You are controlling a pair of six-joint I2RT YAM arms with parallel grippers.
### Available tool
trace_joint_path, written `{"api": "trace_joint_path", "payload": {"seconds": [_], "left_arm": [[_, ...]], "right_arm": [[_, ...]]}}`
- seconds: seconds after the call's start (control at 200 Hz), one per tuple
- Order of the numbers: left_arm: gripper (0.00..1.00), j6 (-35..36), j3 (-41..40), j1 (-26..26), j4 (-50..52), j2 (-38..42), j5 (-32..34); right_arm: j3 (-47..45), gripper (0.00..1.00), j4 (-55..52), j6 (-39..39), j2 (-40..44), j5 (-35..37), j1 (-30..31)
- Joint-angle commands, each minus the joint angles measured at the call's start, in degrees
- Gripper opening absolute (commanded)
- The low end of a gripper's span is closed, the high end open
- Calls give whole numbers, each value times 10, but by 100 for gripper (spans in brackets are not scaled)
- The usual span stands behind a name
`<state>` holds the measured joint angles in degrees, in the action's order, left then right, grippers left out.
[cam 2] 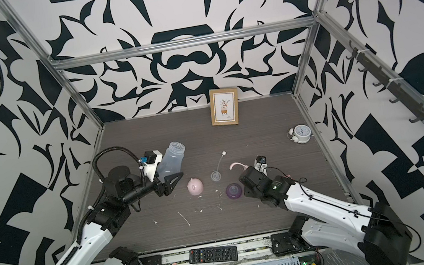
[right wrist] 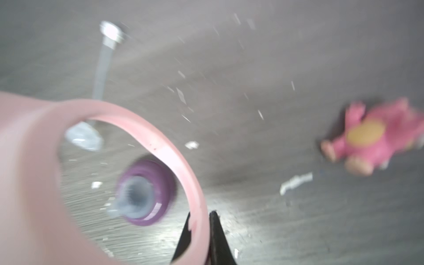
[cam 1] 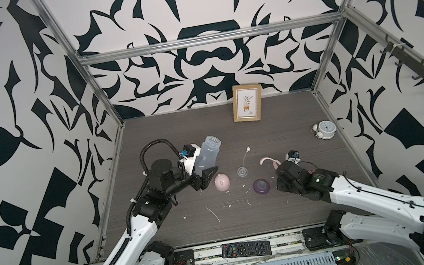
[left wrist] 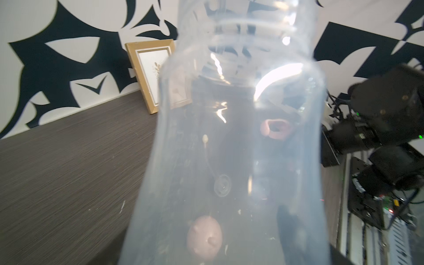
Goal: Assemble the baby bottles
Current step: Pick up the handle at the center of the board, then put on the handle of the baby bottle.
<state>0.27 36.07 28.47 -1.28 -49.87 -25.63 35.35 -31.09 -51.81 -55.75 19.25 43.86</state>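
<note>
Seemingly low, right gripper (right wrist: 202, 216) pinches the handle ring (right wrist: 160, 140); left gripper (cam 1: 201, 170) holds bottle (cam 1: 207, 154) tilted

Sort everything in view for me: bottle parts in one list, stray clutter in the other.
For the job: bottle, pink handle ring, purple nipple collar, straw, pink domed cap.
Just lying about: alarm clock, picture frame, remote control, pink toy figure.
</note>
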Motion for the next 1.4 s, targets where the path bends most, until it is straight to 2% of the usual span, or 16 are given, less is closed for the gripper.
{"api": "trace_joint_path", "payload": {"seconds": [0.0, 0.115, 0.18, 0.45, 0.645, 0.855, 1.035, 1.395], "left_arm": [[0, -14, 0, 0, -31, -7, -117], [0, -37, 1, 0, -61, -14, -191], [0, -51, 1, 0, -76, -15, -217], [0, -126, 10, 0, -144, -33, -276], [0, -187, 41, 0, -187, -73, -318], [0, -240, 52, 0, -246, -97, -333], [0, -263, 54, 0, -260, -106, -326], [0, -292, 64, 0, -285, -118, -360]], "right_arm": [[69, 0, 81, 179, 29, 10, -2], [133, 0, 172, 312, 25, -49, -2], [161, 0, 223, 359, 15, -98, -2], [194, 0, 430, 436, -34, -209, 9], [195, 0, 497, 504, -63, -217, 43], [184, 0, 519, 532, -67, -222, 56], [166, 0, 534, 551, -59, -211, 67], [159, 0, 553, 602, -74, -152, 81]]}}
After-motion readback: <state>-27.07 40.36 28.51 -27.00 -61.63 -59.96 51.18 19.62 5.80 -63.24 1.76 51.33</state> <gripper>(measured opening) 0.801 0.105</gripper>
